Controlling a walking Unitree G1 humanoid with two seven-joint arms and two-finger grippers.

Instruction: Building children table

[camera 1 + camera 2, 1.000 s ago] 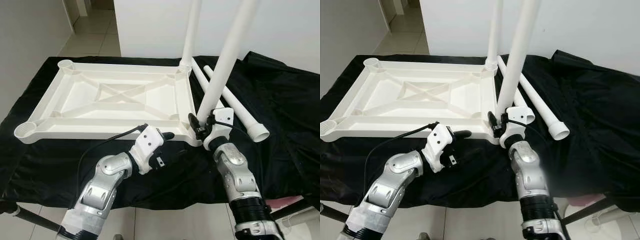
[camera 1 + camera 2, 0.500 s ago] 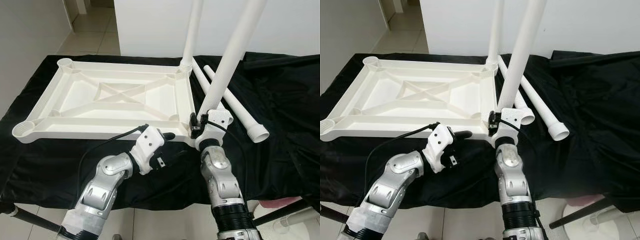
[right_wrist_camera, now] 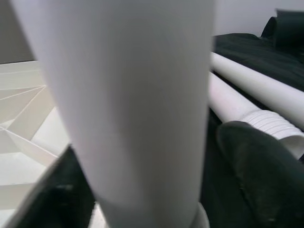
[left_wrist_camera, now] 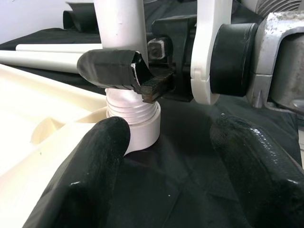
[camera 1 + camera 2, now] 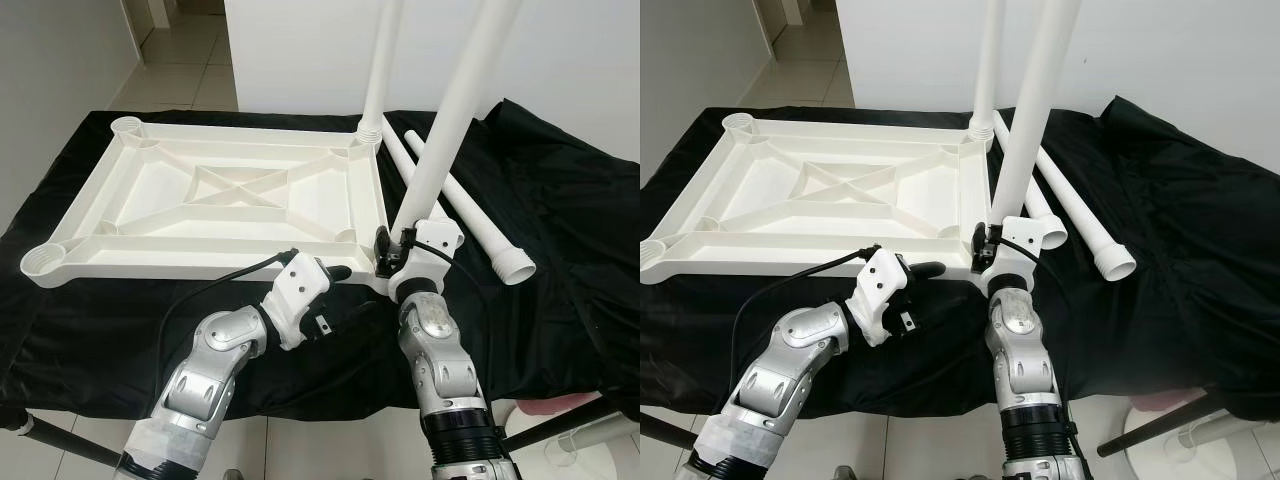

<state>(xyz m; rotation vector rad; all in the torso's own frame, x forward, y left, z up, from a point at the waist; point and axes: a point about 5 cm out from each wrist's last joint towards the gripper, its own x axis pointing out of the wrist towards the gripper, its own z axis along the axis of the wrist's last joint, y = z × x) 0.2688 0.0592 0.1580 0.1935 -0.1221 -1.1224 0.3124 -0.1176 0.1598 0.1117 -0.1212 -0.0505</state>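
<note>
White moulded-plastic tabletop (image 5: 215, 205) inverted on black cloth (image 5: 560, 230), ribbed X-bracing up, round sockets at corners. Left gripper (image 4: 171, 156) beside near right corner socket, fingers spread apart, holding nothing. Smooth white tubular leg (image 5: 445, 115) seated in that socket, threaded end visible, slightly tilted; right gripper (image 5: 388, 255) open around base. Second leg (image 5: 382, 65) upright at far corner. Two loose legs (image 5: 470, 215) on cloth, right.

Even, bright indoor lighting is provided; shadows are soft. Head views are rendered sharp. In the right wrist view, the near white leg (image 3: 128, 109) is blurred.
</note>
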